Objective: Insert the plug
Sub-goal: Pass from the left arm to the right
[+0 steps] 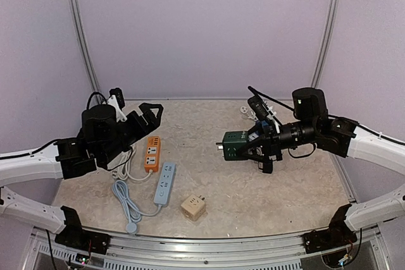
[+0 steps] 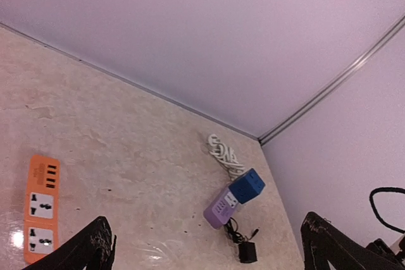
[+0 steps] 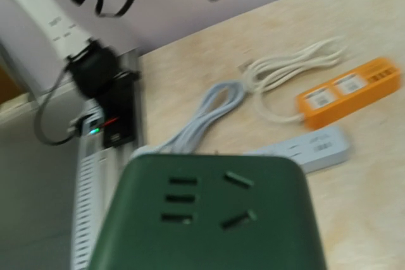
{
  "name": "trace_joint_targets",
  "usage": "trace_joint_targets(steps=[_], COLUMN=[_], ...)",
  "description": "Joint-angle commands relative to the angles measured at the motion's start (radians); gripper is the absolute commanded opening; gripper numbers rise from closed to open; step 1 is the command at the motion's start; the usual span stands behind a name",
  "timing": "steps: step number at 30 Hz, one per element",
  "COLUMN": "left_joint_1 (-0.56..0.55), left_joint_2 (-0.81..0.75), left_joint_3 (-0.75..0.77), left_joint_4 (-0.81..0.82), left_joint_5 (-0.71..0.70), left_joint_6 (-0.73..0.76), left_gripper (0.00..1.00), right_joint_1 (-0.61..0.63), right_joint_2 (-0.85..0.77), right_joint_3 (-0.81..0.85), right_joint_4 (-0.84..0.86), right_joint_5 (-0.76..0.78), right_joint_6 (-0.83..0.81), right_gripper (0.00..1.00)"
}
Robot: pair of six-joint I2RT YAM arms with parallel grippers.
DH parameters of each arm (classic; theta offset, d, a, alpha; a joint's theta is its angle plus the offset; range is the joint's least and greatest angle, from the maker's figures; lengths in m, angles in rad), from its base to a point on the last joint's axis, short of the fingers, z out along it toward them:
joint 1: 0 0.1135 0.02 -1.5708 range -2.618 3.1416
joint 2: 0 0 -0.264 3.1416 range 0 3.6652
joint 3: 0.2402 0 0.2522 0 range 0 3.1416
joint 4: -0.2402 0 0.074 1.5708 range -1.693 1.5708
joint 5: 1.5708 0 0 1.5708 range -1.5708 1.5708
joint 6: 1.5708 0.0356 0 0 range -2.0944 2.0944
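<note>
Above a marbled desk (image 1: 278, 188), two robot arms reach inward from opposite sides. At left, the arm is raised with its wrist tipped forward. The left hand (image 1: 150, 110) is wide open and empty, its two fingers (image 2: 95, 245) spread to the bottom corners of its own camera view. At right, the arm stretches level toward the centre. The right hand (image 1: 245, 145) is clamped on a green cube adapter (image 1: 231, 147) held clear of the desk, with metal pins showing on the side that faces the left arm. In the right wrist view the cube's socket face fills the lower frame.

Two power strips lie flat side by side below the left hand: an orange power strip (image 1: 152, 153) and a pale blue power strip (image 1: 165, 183). Cube adapters number four. One is the green one in the grip, and a beige adapter (image 1: 193, 207) sits near the desk's front edge. A blue adapter (image 2: 247, 186) and a purple adapter (image 2: 219, 208) touch each other near the back right corner, beside a bundled white cable (image 2: 223, 155) and one small black plug (image 2: 247, 252). The green cube adapter hangs well apart from the open left hand, to the right of both strips.
</note>
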Motion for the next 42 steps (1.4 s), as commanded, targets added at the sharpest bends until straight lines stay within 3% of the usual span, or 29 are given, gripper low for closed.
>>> trace_joint_targets(steps=[1,5,9,23,34,42], left_joint_1=[-0.020,-0.047,-0.047,-0.034,-0.023,-0.023], left_joint_2=[-0.039,0.034,0.111,0.225,0.274,0.333], left_joint_3=[0.015,0.083,0.130,0.187,0.216,0.268], left_joint_4=[-0.461,-0.698,-0.805,-0.783,-0.760,-0.835], left_joint_5=[-0.291,-0.374,-0.377,-0.309,-0.266,-0.259], left_joint_6=[-0.046,-0.125,-0.200,-0.185,-0.166,-0.213], left_gripper=[0.99,0.99,0.99,0.99,0.99,0.99], right_joint_1=[-0.032,-0.040,-0.041,-0.043,-0.044,-0.048], right_joint_2=[0.051,0.122,0.184,0.143,0.128,0.127], right_joint_3=[0.061,0.127,0.185,0.116,0.103,0.096], right_joint_4=[0.020,-0.046,-0.110,-0.094,-0.132,-0.151], right_joint_5=[-0.179,-0.134,-0.084,0.078,0.116,0.165], right_joint_6=[0.029,0.000,-0.021,0.015,0.013,0.009], right_gripper=[0.00,0.00,0.00,0.00,0.00,0.00])
